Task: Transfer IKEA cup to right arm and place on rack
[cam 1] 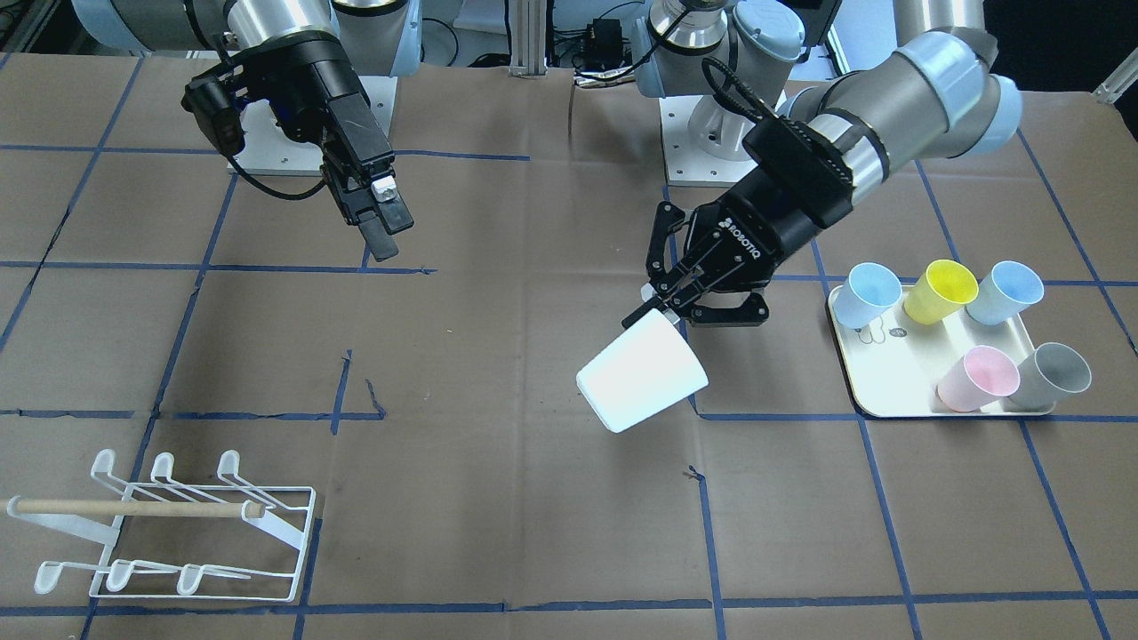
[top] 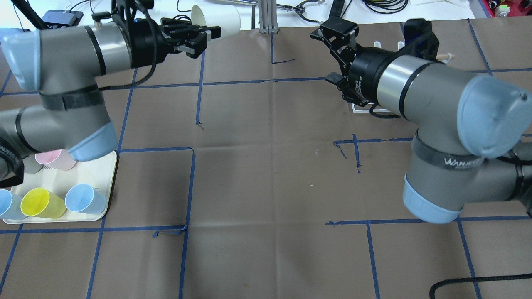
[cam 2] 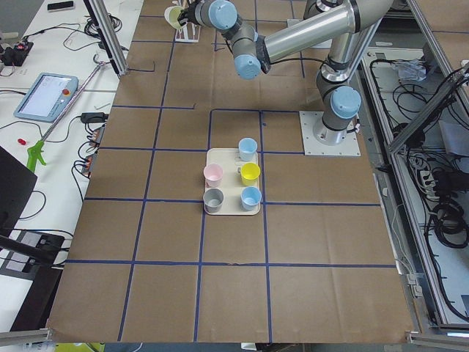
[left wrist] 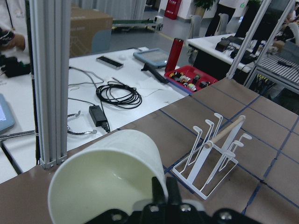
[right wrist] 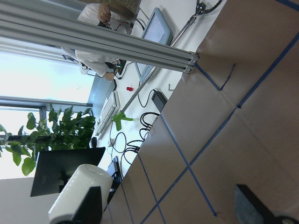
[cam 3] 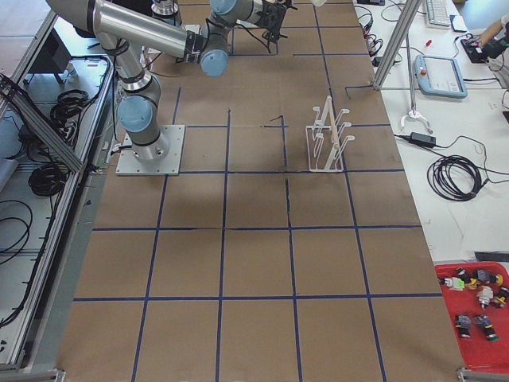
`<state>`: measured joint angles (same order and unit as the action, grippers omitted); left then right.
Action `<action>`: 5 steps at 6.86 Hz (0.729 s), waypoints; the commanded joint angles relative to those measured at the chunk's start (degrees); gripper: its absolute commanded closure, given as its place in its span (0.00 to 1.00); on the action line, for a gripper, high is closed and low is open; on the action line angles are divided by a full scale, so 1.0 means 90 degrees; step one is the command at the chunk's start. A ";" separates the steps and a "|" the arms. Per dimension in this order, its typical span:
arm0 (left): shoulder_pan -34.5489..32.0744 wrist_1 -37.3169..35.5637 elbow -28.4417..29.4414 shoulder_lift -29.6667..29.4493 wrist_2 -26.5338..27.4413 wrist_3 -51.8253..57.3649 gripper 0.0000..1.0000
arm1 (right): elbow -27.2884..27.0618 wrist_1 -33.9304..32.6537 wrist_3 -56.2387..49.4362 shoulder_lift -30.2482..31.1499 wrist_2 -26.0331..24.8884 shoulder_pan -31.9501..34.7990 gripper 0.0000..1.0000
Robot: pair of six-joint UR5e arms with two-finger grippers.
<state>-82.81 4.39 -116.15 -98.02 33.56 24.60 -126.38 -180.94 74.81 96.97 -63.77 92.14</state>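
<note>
On brown paper w/ blue tape grid: L tool grips cup; R tool wide.

The white cup looks smooth, matt plastic; the rack is white-coated wire with a bare wooden dowel; the surface is creased matt brown paper

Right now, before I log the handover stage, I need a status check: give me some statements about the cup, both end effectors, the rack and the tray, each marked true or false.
1. The left end effector grips the white cup by its rim. True.
2. The right end effector is shut on a cup. False: it is open and empty.
3. A cup hangs on the rack. False: its prongs are bare.
4. The tray holds five coloured cups. True.
</note>
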 commanded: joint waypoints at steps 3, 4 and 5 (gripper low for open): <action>-0.0641 -0.3134 -0.0923 -0.1068 0.0001 -0.0822 1.00 | -0.0675 -0.1215 0.1454 -0.0061 -0.0062 0.0249 0.00; -0.0642 -0.4362 -0.0932 -0.1265 -0.0075 -0.1921 1.00 | -0.0665 -0.0934 0.1483 -0.0129 -0.0082 0.0502 0.00; -0.0662 -0.4490 -0.0952 -0.1199 -0.0173 -0.2145 0.99 | -0.0646 -0.0573 0.1522 -0.0169 -0.0092 0.0698 0.00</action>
<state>-88.43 -30.93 -124.54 -108.28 32.80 10.31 -132.31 -189.32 88.09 95.93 -64.42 96.24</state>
